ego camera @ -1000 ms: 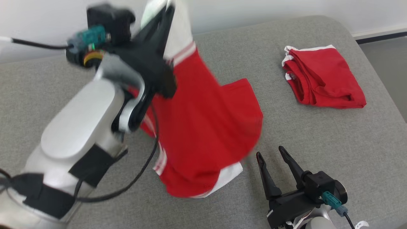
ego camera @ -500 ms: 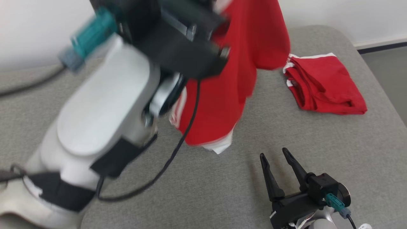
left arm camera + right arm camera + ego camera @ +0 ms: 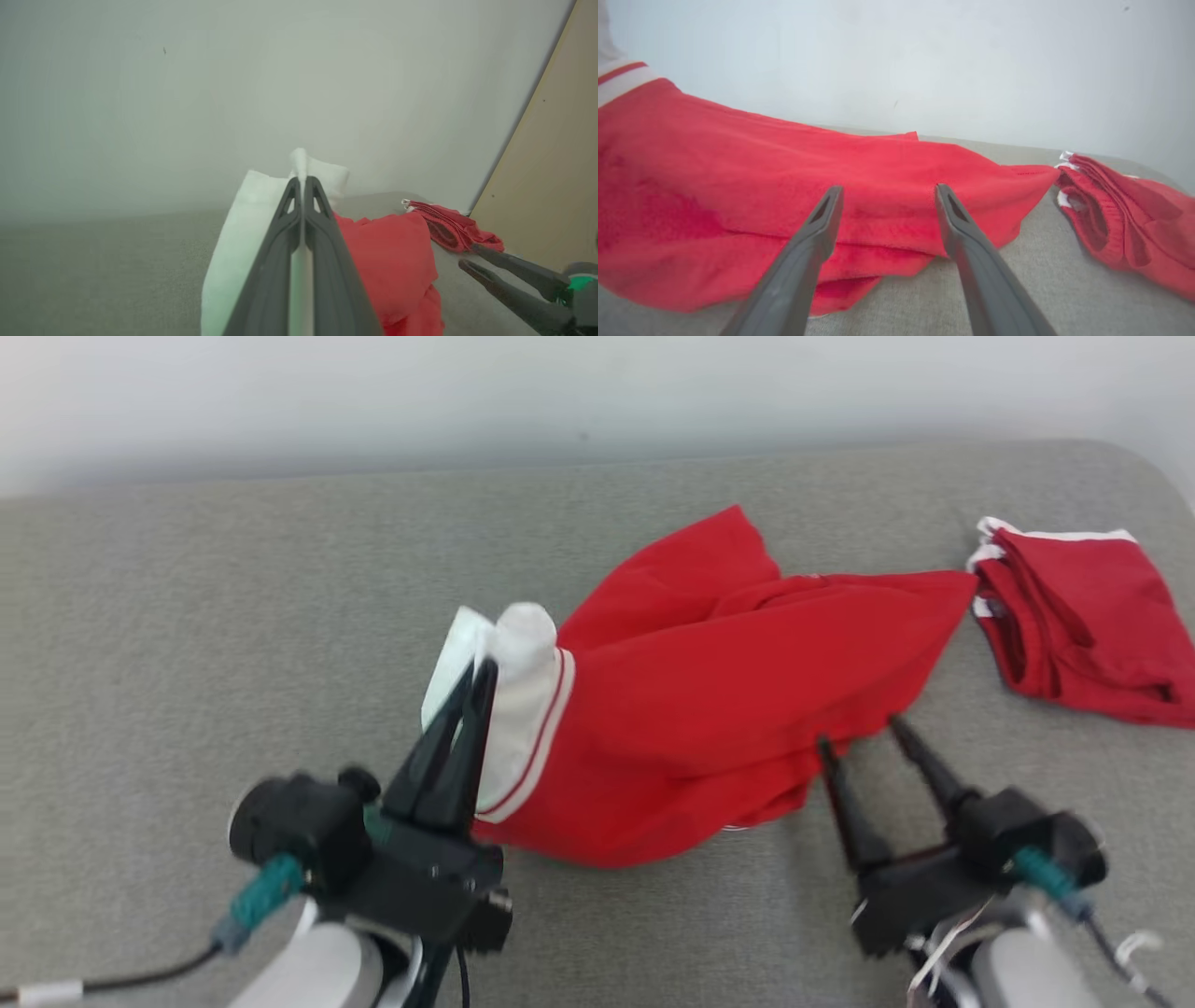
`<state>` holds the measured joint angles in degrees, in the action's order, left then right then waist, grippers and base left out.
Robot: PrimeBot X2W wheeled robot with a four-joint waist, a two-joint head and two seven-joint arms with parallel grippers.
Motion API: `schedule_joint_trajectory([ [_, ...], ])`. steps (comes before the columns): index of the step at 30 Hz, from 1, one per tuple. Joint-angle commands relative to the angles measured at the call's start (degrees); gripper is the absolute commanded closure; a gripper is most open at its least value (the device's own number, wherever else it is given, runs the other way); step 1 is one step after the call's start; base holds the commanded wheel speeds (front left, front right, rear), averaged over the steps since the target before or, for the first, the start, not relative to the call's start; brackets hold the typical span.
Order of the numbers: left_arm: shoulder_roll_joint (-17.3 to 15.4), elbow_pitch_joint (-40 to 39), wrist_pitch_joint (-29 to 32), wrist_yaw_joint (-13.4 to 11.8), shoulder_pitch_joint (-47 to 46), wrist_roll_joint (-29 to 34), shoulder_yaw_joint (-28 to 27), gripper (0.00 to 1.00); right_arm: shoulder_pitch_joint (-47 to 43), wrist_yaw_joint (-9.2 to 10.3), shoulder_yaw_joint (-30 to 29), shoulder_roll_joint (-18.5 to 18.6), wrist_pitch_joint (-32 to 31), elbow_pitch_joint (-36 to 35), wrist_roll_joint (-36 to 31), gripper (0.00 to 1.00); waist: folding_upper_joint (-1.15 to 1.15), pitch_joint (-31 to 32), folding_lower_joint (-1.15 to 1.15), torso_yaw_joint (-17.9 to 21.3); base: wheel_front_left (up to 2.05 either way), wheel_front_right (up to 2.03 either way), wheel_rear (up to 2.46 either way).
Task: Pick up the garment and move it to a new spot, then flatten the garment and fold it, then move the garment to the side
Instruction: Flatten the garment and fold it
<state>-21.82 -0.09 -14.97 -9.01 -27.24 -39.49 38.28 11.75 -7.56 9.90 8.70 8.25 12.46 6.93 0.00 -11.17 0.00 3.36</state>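
The pale wall (image 3: 560, 392) runs across the back of my head view. Below it is the grey, fabric-covered worktop (image 3: 187, 616). In the left wrist view a beige panel (image 3: 551, 186) stands at the worktop's right end.

The red garment (image 3: 709, 709) lies across the middle of the worktop. Its white end, with a thin red stripe along the band, is raised off the surface at the robot's left. The red body slopes down from there and spreads out to the right, where it rests on the fabric in loose folds. Its far right corner comes just beside a second red garment (image 3: 1083, 616), which is folded with white trim along its edge and sits near the worktop's right end. I can't tell whether the two touch.

The left hand (image 3: 478, 677) is clenched on the white end of the garment. Its two dark fingers are pressed together with the cloth pinched between them, and white fabric bulges above the tips. The right hand (image 3: 859, 732) is released, its fingers spread with nothing between them. It points at the garment's near right edge, and the tips reach that edge. I can't make out whether they press on the cloth.

Each wrist carries a teal connector (image 3: 257, 896). A black cable (image 3: 112, 980) trails off to the left from the left one.
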Motion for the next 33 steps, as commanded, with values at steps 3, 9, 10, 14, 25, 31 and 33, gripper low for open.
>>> schedule_joint_trajectory([
  [3,1.64,-1.78,-0.23,1.14,6.61,4.28,-1.78,1.0,2.17,0.14,-1.85,1.68,-5.55,-3.1,0.14,0.0,0.0,0.61,0.0,-2.94,0.0,0.0,0.0],
  [9,6.95,-1.78,-0.25,5.73,15.27,9.1,-4.63,1.0,9.79,0.13,-5.68,4.15,-21.33,-5.26,-0.81,0.0,0.0,1.17,0.0,-4.59,0.0,0.0,0.0],
  [10,7.93,-1.82,-0.25,6.83,15.64,10.17,-4.92,1.0,11.79,0.14,-6.47,4.02,-24.1,-4.38,-1.12,0.0,0.0,1.15,0.0,-4.92,0.0,0.0,0.0],
  [14,10.81,-0.72,-0.25,11.12,17.02,13.15,-5.34,1.0,18.62,0.14,-9.31,2.87,-33.19,2.3,-3.38,0.0,0.0,0.69,0.0,-6.15,0.0,0.0,0.0],
  [25,14.53,3.23,-0.26,15.86,16.76,16.7,-4.44,1.0,29.78,0.14,-15.17,2.62,-41.09,23.57,-10.72,0.0,0.0,-2.23,0.0,-11.0,0.0,0.0,0.0],
  [31,15.19,4.11,-0.27,16.43,16.77,17.2,-5.65,1.0,31.35,0.14,-15.52,2.16,-39.74,28.69,-12.42,0.77,0.0,-2.99,0.0,-11.46,0.0,0.0,0.0],
  [33,15.19,4.25,-0.27,16.52,16.72,17.49,-6.39,1.0,31.75,0.14,-14.95,2.2,-38.13,28.76,-12.53,1.0,0.0,-2.89,0.0,-10.97,0.0,0.0,0.0],
])
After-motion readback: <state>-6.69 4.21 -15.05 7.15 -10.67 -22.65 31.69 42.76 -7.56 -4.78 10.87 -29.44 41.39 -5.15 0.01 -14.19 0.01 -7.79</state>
